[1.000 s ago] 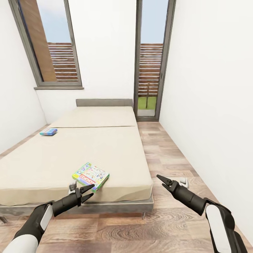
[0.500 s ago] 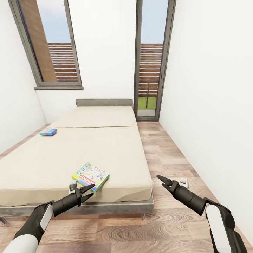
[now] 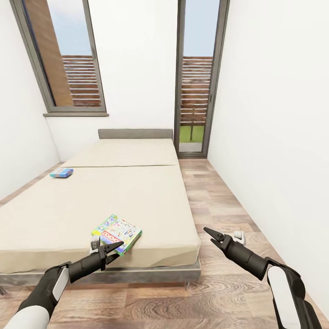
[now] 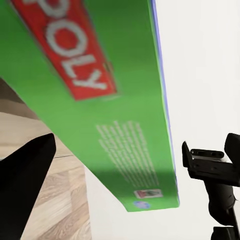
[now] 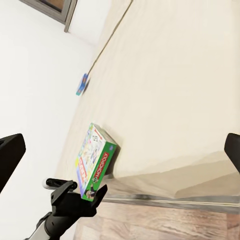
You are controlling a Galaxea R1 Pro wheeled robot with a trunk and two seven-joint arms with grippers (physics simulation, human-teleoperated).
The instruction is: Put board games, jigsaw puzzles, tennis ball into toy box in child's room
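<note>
At the bed's (image 3: pixel 59 214) near edge, left pincer (image 3: pixel 108 251) spread just short of green-edged game (image 3: pixel 118 233); right pincer (image 3: pixel 211 236) spread over floor (image 3: pixel 219 205).

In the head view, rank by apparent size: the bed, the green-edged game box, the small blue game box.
1. The bed, by far the largest.
2. The green-edged game box near the foot, just beyond the left end effector.
3. The small blue game box. It lies farther from the camera, so part of the gap may come from distance.
</note>
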